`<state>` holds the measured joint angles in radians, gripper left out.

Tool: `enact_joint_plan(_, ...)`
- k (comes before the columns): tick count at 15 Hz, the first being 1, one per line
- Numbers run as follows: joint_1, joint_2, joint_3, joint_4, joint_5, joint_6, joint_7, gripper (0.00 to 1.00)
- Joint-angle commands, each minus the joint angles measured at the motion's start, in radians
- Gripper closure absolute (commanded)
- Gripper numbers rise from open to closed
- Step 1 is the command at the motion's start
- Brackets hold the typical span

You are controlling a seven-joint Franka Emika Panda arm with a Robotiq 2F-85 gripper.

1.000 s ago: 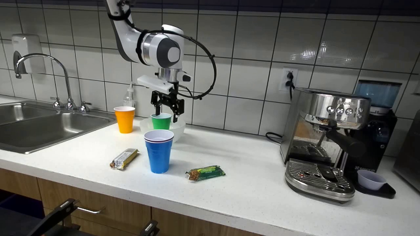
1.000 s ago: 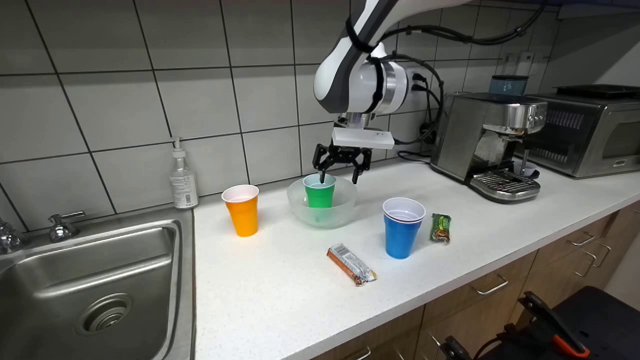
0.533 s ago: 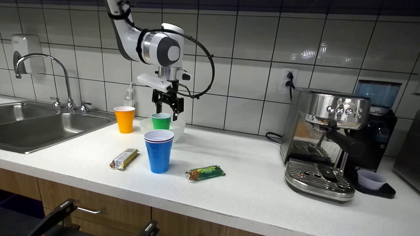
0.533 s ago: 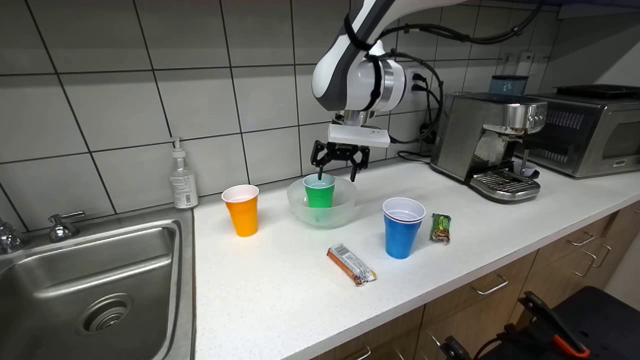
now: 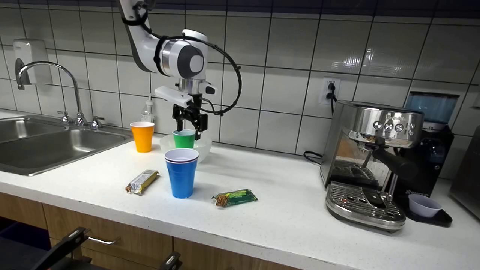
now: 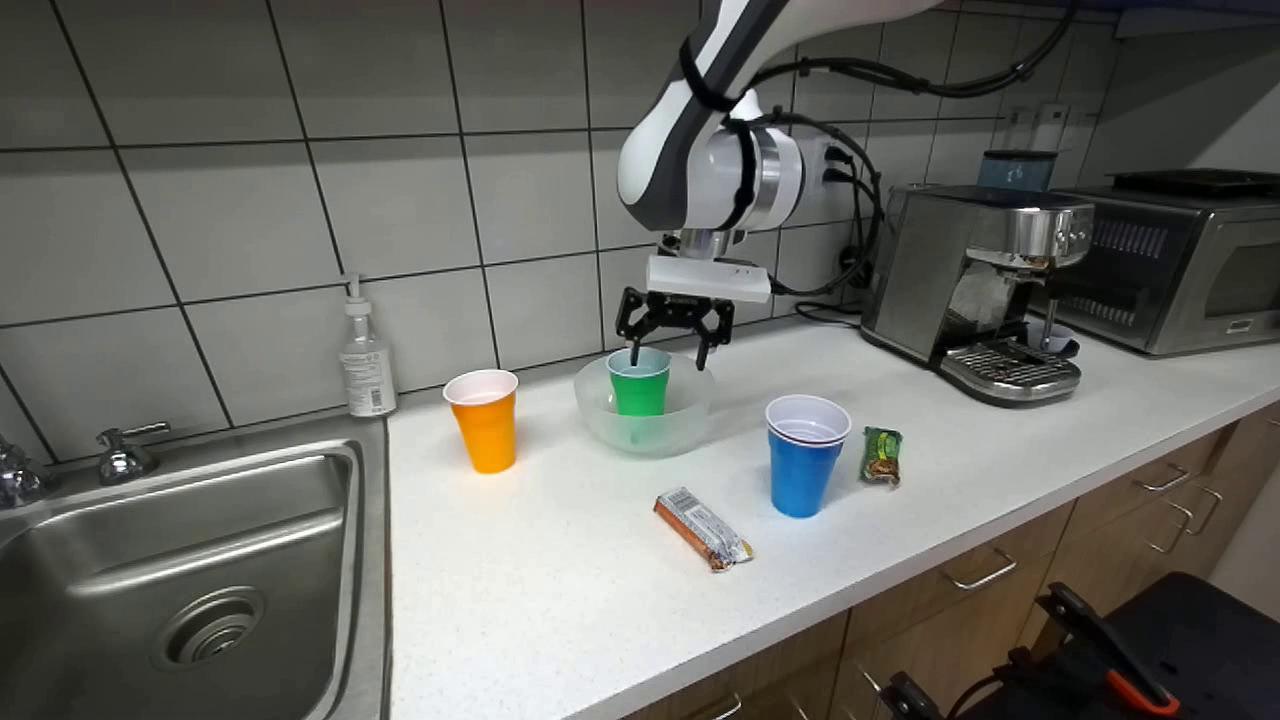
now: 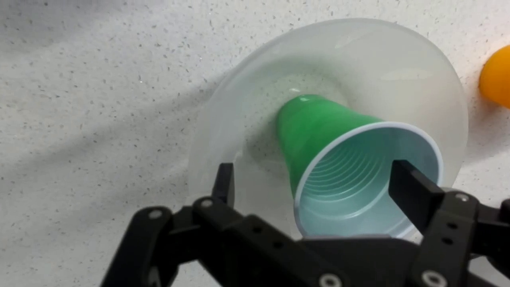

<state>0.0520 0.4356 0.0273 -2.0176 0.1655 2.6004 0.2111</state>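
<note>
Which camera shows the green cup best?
The wrist view: the green cup looks biggest and you see deep inside it, though a robot finger covers some. Both exterior views show it smaller, in the bowl; blue cups hide its bottom in an exterior view.

White arm (image 5: 150, 48) — grey-edged, black cables (image 6: 925, 84), black gripper (image 6: 667, 364)

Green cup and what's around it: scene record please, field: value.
Nearest thing: green cup, upright inside the frosted bowl
Jaws: open, nothing held; one above the cup's mouth, one outside it in the wrist view
Contact: can't tell
Also on counter: orange cup, blue cup stack, green-wrapped bar, another wrapped bar, espresso machine
</note>
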Motion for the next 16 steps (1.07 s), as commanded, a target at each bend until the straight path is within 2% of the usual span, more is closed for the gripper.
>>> enact_joint_plan(1, 0.021, 0.021, -0.016, 0.024, -0.011, 0.017, 0.047, 0.0)
enact_joint_plan(10, 0.04, 0.05, -0.034, 0.029, -0.016, 0.053, 0.08, 0.0)
enact_joint_plan(11, 0.04, 0.05, -0.034, 0.028, -0.014, 0.058, 0.078, 0.25)
enact_joint_plan(12, 0.04, 0.05, -0.033, 0.027, -0.014, 0.06, 0.076, 0.26)
enact_joint_plan(16, 0.038, 0.045, -0.033, 0.022, -0.013, 0.072, 0.071, 0.58)
